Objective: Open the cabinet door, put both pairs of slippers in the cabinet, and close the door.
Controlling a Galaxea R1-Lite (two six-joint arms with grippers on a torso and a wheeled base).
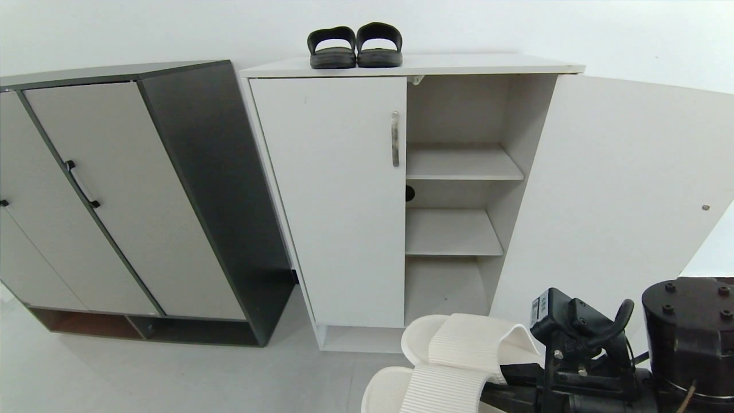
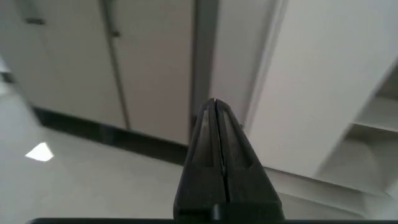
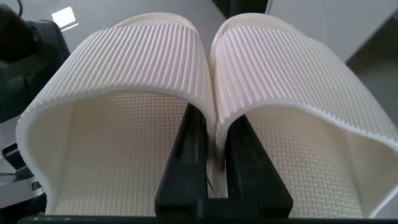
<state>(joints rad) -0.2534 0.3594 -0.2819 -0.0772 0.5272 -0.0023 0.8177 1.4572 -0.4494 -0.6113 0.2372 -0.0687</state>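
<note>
Before the open cabinet [image 1: 487,63], our right gripper [image 3: 214,155] clamps the white slippers [image 1: 459,353] together, likely to shelve both at once, our left gripper [image 2: 215,118] closed and empty.

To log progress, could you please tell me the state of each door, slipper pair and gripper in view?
white cabinet right door: open.
white cabinet left door: shut.
grey cabinet doors: shut.
right gripper: fingers shut on the white slippers.
left gripper: fingers shut, holding nothing.
white slippers: held together, outside the cabinet.
black slippers: side by side on the white cabinet's top.
</note>
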